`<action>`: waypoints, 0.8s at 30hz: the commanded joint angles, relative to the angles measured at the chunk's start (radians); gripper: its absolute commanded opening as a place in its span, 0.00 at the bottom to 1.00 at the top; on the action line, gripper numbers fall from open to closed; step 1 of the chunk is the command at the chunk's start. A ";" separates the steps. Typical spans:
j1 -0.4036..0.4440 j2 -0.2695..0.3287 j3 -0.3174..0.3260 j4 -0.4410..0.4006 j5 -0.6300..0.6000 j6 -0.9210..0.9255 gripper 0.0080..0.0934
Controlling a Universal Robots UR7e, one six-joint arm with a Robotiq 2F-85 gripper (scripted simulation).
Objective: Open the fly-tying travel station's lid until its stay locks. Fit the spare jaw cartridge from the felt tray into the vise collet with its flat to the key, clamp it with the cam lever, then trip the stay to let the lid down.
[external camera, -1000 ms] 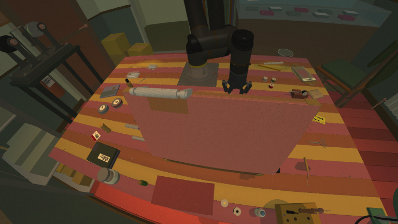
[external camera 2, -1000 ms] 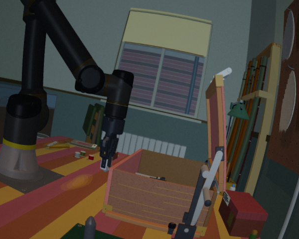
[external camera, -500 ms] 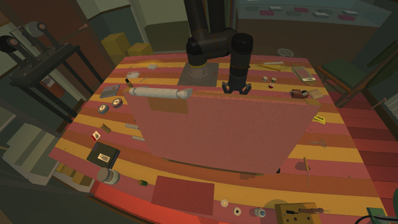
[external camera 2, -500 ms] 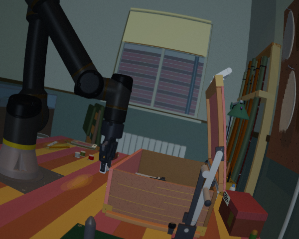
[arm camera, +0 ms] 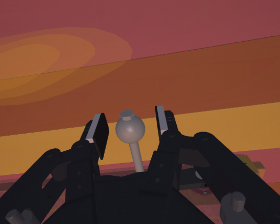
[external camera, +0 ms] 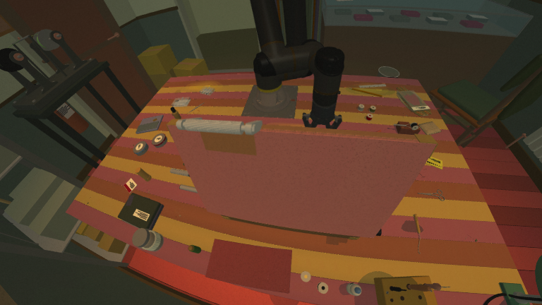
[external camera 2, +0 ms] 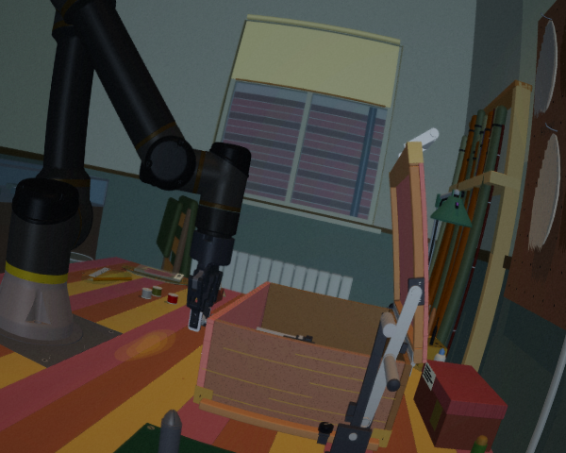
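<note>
The fly-tying station (external camera 2: 303, 361) is a pink box in the middle of the striped table, and its lid (external camera: 303, 174) stands upright with a pale handle (external camera: 218, 126) on its top edge. A pale stay arm (external camera 2: 395, 341) runs between box and lid on one side. My gripper (external camera 2: 195, 319) hangs at the box's rear wall, on the side towards my base. It is open and holds nothing. In the wrist camera a grey ball-headed lever (arm camera: 130, 129) stands between my fingers (arm camera: 130, 130). The jaw cartridge and felt tray are outside the box.
My arm's base (external camera: 271, 100) stands behind the box. Thread spools (external camera: 367, 112), a small wooden block (external camera: 405, 126) and scissors (external camera: 433, 194) lie to the right. Discs (external camera: 148, 144), a dark book (external camera: 140, 210) and a jar (external camera: 148, 239) lie to the left. A red mat (external camera: 250, 264) lies in front.
</note>
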 commanded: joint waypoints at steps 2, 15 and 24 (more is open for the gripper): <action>0.000 0.000 0.000 0.000 0.000 0.000 0.52; 0.000 0.000 0.000 -0.001 0.000 0.000 0.35; 0.000 0.000 0.000 -0.001 0.000 0.000 0.14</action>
